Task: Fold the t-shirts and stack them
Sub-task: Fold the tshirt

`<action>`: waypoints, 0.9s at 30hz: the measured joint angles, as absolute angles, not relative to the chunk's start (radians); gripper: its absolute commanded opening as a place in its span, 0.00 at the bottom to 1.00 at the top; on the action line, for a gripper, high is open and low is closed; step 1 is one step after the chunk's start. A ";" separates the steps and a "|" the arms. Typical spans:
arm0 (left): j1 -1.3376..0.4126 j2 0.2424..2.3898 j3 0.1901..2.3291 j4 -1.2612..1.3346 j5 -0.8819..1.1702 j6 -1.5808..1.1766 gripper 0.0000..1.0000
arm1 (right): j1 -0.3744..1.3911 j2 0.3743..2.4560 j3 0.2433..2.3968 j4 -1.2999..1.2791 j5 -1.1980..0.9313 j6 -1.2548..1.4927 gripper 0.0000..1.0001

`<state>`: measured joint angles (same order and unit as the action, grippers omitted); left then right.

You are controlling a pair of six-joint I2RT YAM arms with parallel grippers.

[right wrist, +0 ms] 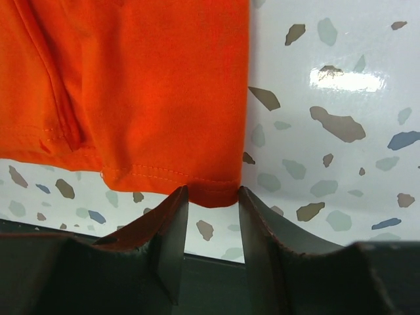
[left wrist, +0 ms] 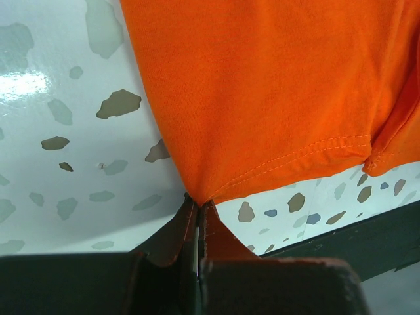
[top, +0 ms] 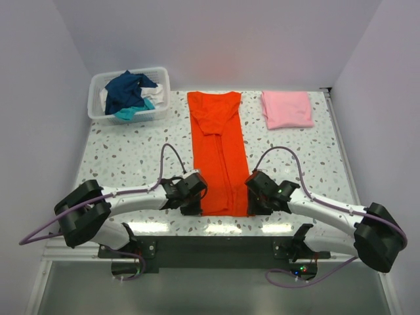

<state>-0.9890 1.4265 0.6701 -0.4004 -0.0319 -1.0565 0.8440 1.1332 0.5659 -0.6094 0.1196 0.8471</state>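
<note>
We see bright, even light from overhead; white glare patches gleam on the bench [right wrist: 344, 80] beyond the right claw [right wrist: 210, 192], whose near base looks soft.

No readable text, label, brand, number or sign in any of the three views.
</note>
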 measured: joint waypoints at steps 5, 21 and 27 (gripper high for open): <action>-0.989 1.422 0.665 -0.397 -0.032 -1.057 0.00 | 0.844 1.140 0.566 -0.604 0.112 0.833 0.38; -1.010 1.390 0.636 -0.390 -0.035 -1.084 0.00 | 0.843 1.151 0.519 -0.548 0.054 0.818 0.04; -1.063 1.359 0.620 -0.422 -0.064 -1.121 0.00 | 0.847 1.074 0.461 -0.516 -0.003 0.835 0.00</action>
